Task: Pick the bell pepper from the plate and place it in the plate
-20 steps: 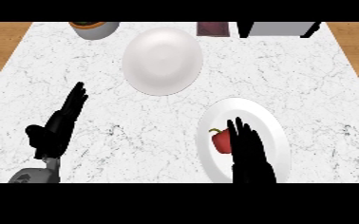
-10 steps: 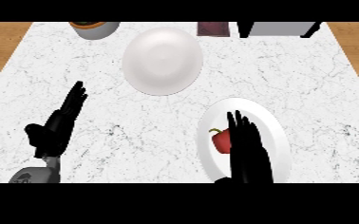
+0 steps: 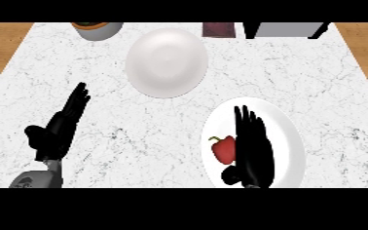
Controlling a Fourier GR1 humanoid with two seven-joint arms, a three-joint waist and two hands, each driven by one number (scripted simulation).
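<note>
Fingers of my left robot hand (image 3: 59,129) are lying straight and pressed together at the lower left. They are pointing away from me over the white marble counter (image 3: 122,112) and holding nothing. Farther back on that side, a grey bowl (image 3: 97,29) is sitting at the counter's far edge with something orange-brown showing inside. Moving right, an empty white plate (image 3: 167,62) is sitting in the far middle, well apart from both hands. Behind it a dark red block (image 3: 218,29) is standing at the far edge, with a grey and black appliance (image 3: 284,29) to its right. Nearer to me on the right, a second white plate (image 3: 289,141) is carrying the red bell pepper (image 3: 223,149), which is lying on the plate's left part. My right robot hand (image 3: 253,146) is showing over this plate just right of the pepper. Its fingers are straight and together, and its thumb is near the pepper's lower side. I cannot tell whether it is touching the pepper.
</note>
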